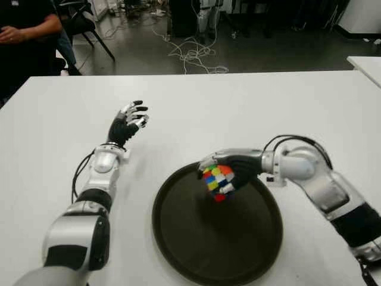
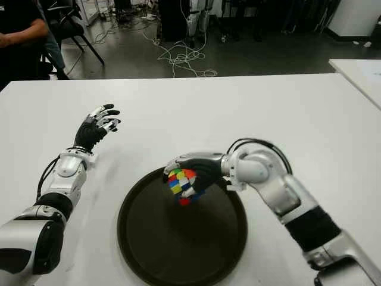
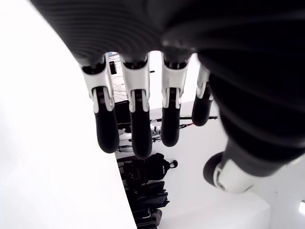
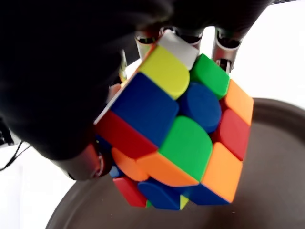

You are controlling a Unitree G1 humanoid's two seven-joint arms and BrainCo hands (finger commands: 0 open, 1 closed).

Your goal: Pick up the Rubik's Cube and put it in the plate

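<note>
Rubik's Cube (image 1: 218,182) held by right hand (image 1: 229,173), fingers wrapped round it, above the plate (image 1: 196,238); release remains. Left hand (image 1: 127,124), fingers spread and empty, shows over the tabletop (image 1: 238,107) left of the plate.

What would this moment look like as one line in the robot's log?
right hand: holding Rubik's Cube above plate | cube: not yet released | left hand: open, idle, left of plate

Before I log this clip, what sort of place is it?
Probably a lab or workshop: loose cables on a dark floor, a chair and a seated person behind a white table.
</note>
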